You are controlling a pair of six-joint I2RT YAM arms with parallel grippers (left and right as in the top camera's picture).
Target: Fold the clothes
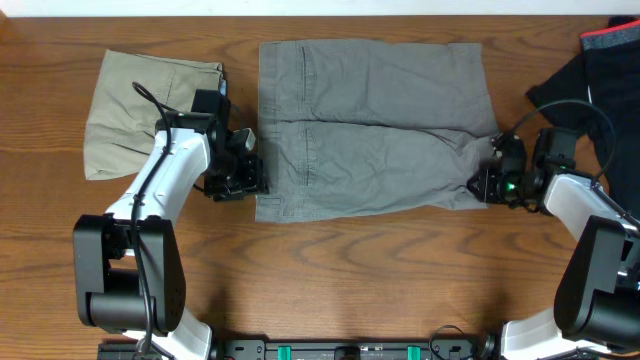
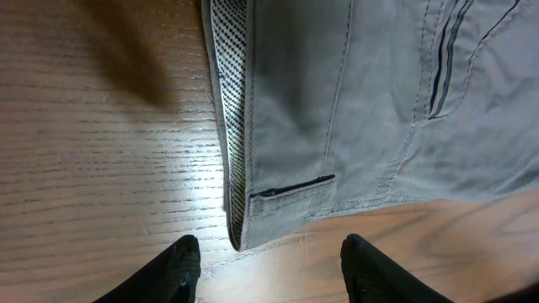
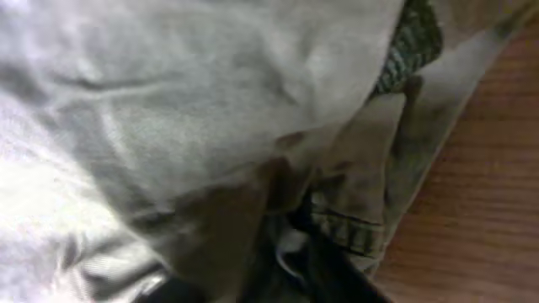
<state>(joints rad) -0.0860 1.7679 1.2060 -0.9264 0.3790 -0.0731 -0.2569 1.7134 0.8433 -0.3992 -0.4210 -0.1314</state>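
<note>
Grey shorts (image 1: 370,125) lie spread flat in the middle of the table, waistband to the left. My left gripper (image 1: 240,180) sits at the front left waistband corner. In the left wrist view its fingers (image 2: 269,265) are open, with the corner of the shorts (image 2: 362,101) just ahead of them, not held. My right gripper (image 1: 490,178) is at the front right leg hem. In the right wrist view the fabric (image 3: 185,101) is bunched over the fingers (image 3: 295,252), which are closing on the hem.
A folded beige garment (image 1: 145,110) lies at the back left, beside my left arm. A dark garment with a red edge (image 1: 600,70) is piled at the back right, behind my right arm. Bare wood lies in front of the shorts.
</note>
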